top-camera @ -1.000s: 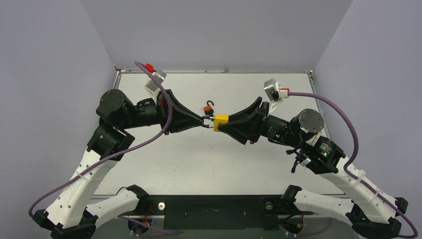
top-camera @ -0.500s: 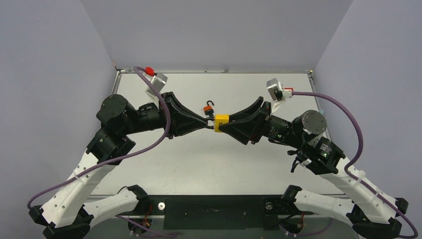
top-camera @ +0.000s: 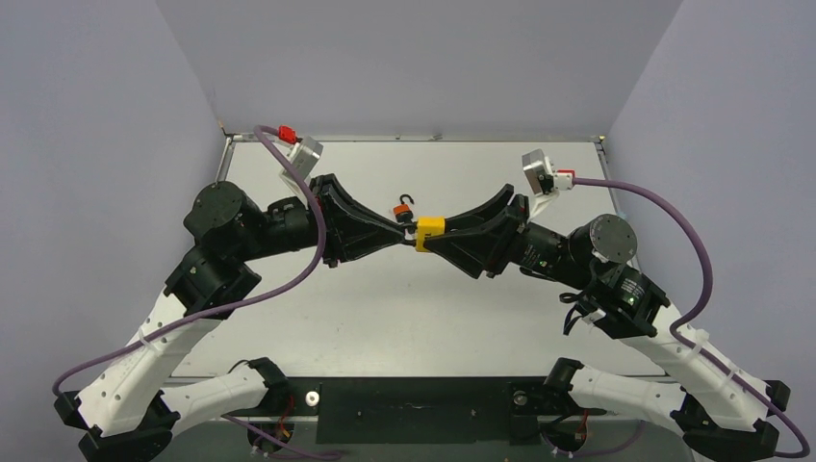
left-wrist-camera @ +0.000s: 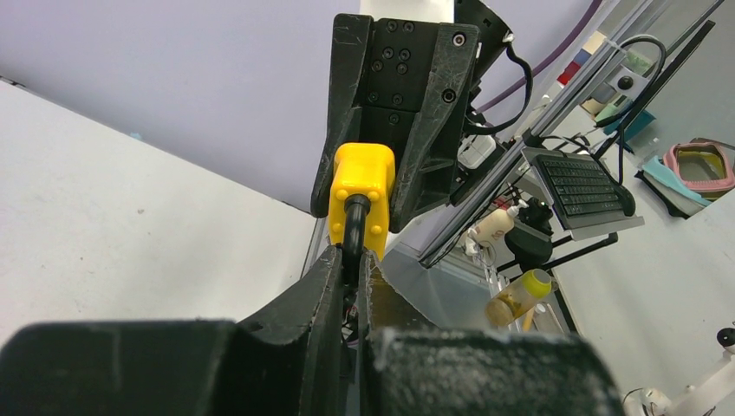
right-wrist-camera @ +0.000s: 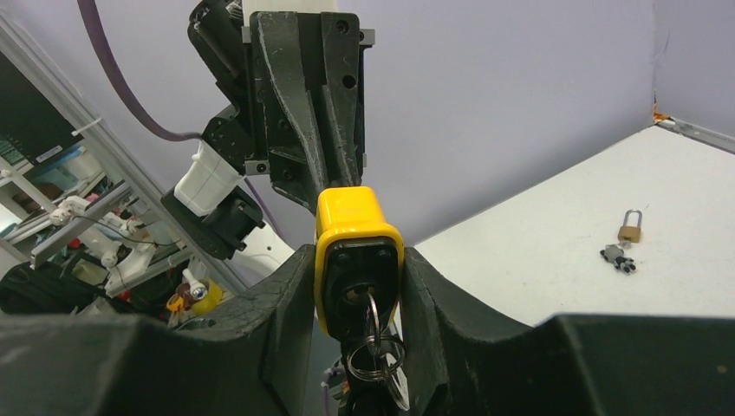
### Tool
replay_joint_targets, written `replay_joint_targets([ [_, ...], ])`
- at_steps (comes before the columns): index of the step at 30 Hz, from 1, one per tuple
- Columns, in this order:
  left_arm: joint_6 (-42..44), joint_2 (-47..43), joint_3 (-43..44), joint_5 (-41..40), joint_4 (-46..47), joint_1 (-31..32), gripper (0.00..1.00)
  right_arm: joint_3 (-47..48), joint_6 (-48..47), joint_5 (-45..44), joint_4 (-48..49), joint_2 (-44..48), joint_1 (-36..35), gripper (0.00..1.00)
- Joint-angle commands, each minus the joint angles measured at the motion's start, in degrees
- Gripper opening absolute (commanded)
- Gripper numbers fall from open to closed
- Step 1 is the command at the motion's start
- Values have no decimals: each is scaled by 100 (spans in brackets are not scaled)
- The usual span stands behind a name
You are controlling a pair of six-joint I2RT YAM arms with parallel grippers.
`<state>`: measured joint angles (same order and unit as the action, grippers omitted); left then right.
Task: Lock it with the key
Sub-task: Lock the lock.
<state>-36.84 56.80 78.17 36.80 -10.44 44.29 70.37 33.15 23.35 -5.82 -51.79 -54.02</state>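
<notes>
- Hanging in the air above the middle of the bench [top-camera: 318, 318], somewhat nearer its far edge, the yellow padlock [top-camera: 426, 229] sits where the two arms' tips meet in the top external view. The left gripper [top-camera: 405, 232] reaches it from the left and the right gripper [top-camera: 435, 235] from the right.
- Just beyond those tips, toward the far edge, a small padlock [top-camera: 404, 206] lies on the bench, touching neither gripper.
- In the left wrist view, the left gripper's jaws are pinched almost together on the black shackle [left-wrist-camera: 354, 227], which runs up into the yellow body. The right gripper clamps that body from the opposite end.
- In the right wrist view, the right gripper's jaws stand at a moderate gap, their fingers [right-wrist-camera: 290, 299] pressed against both sides of the yellow body.
- A key [right-wrist-camera: 367, 305] sits in the keyhole on the face turned to this camera, and a key ring [right-wrist-camera: 378, 355] hangs below it.
- The left gripper stands behind the lock at its shackle end.
- The small padlock rests on the bench at the right of this view, with small keys [right-wrist-camera: 617, 257] beside it.
</notes>
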Motion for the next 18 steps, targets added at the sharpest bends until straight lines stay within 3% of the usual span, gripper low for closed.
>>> replay_joint_targets([
  [1,-35,524,120,151,77,461,0,15,-100,158,260,-598,-256,0],
  [18,-10,868,405,-27,174,782,0,9,-196,102,155,-772,-395,0],
])
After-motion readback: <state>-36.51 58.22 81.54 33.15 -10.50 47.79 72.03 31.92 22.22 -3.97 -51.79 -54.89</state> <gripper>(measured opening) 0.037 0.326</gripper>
